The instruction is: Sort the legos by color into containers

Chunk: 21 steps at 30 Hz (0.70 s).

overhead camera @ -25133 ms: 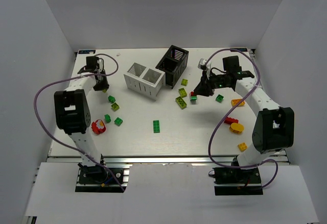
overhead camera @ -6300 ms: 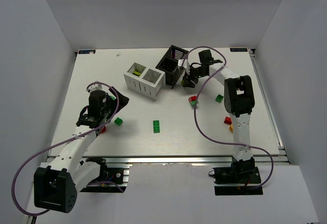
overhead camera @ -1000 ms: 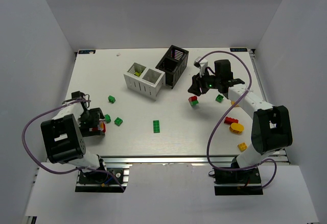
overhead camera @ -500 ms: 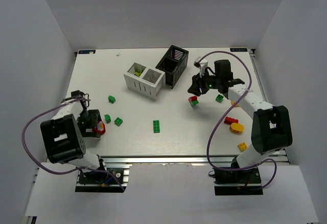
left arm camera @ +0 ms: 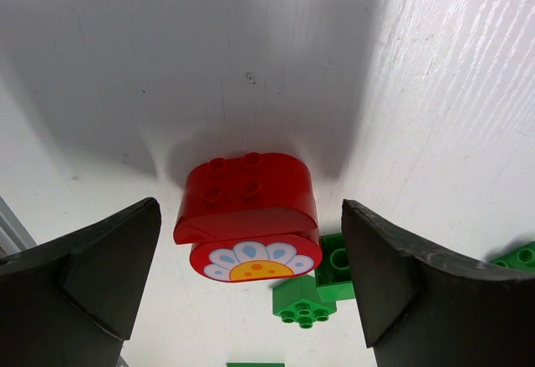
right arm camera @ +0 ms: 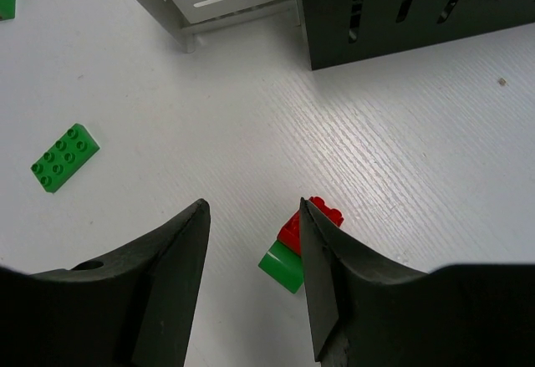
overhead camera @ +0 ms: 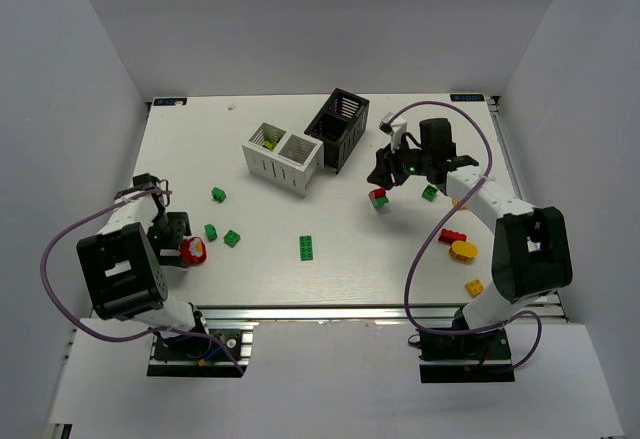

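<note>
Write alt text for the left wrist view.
A rounded red plastic brick with a flower printed on one face sits on the white table between the dark fingers of the open left pincer. Small green studded bricks lie beside it.

White table (overhead camera: pixel 370 274) enclosed by plain grey walls (overhead camera: pixel 300 19).

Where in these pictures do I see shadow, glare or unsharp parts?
Left wrist view: a broad soft shadow darkens the table beyond the red flower brick, which is sharp. Right wrist view: even light, crisp table grain; the right pincer, close to the lens, looks slightly soft. Top view: even light, no glare; the green brick shows little detail.
</note>
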Each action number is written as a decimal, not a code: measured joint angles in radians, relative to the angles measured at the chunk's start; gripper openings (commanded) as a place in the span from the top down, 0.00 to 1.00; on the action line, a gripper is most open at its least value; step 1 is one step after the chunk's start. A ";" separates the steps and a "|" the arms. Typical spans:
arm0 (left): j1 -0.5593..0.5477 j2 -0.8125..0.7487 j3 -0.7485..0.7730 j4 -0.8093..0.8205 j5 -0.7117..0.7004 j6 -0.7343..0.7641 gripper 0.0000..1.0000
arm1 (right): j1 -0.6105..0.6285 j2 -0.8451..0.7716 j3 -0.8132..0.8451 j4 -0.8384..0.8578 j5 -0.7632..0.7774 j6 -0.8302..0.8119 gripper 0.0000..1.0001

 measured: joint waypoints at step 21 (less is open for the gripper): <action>0.009 0.051 -0.026 0.050 0.021 -0.004 0.02 | -0.009 0.000 -0.001 0.002 -0.011 0.001 0.48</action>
